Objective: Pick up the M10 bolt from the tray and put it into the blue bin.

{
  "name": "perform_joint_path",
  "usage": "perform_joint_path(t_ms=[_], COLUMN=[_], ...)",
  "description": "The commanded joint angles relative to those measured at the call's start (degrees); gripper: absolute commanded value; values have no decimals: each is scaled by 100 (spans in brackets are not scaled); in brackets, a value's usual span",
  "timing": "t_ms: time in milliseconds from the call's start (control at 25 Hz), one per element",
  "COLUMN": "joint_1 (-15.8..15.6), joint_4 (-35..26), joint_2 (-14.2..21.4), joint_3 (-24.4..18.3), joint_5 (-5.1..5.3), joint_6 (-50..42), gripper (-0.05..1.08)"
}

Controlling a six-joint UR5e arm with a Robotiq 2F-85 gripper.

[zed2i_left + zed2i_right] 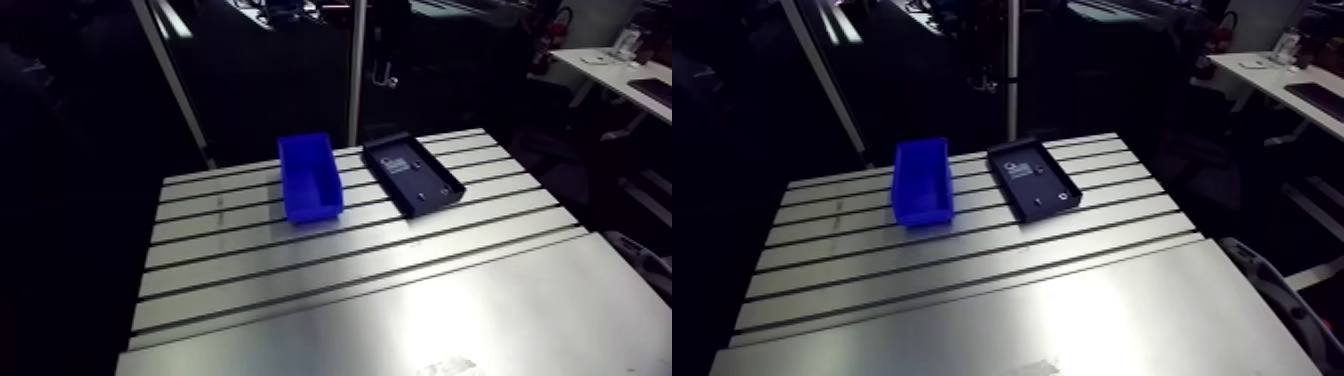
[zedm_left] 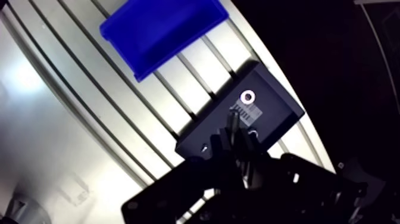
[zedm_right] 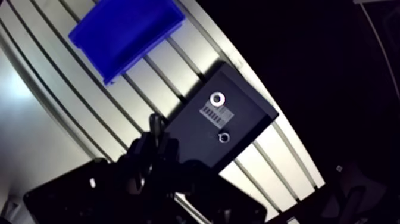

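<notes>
A black tray (image 1: 432, 197) lies on the slotted table, right of the blue bin (image 1: 310, 178). In the wrist view the tray (image 3: 250, 110) holds a round silvery piece (image 3: 217, 99) by a white label, and a smaller metal piece (image 3: 224, 137) beside it. Neither of them looks like the M10 bolt. My gripper (image 2: 237, 128) hangs high above the tray's near corner, its dark fingers close together with a dark metal bolt between them. The bin (image 2: 161, 30) sits beyond the tray, and no contents show in it. The gripper is out of the arm view.
The aluminium table (image 1: 350, 290) stretches wide in front of the bin and tray, its smooth plate nearest the camera. Its far edge runs just behind both containers, with a slanted pole (image 1: 180, 85) and an upright post (image 1: 356, 70) behind it.
</notes>
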State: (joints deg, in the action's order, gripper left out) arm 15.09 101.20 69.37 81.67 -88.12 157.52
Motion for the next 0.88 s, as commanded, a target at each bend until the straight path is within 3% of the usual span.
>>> perform_joint_path(t_ms=[40, 280, 480, 880], joint_1=[-489, -841, -1043, -1175], joint_4=[18, 45, 159, 897], joint_2=[19, 10, -25, -121], joint_3=[46, 90, 169, 582], joint_5=[-61, -96, -360, -360], joint_6=[804, 1164, 1199, 1226], gripper=[99, 99, 99, 99])
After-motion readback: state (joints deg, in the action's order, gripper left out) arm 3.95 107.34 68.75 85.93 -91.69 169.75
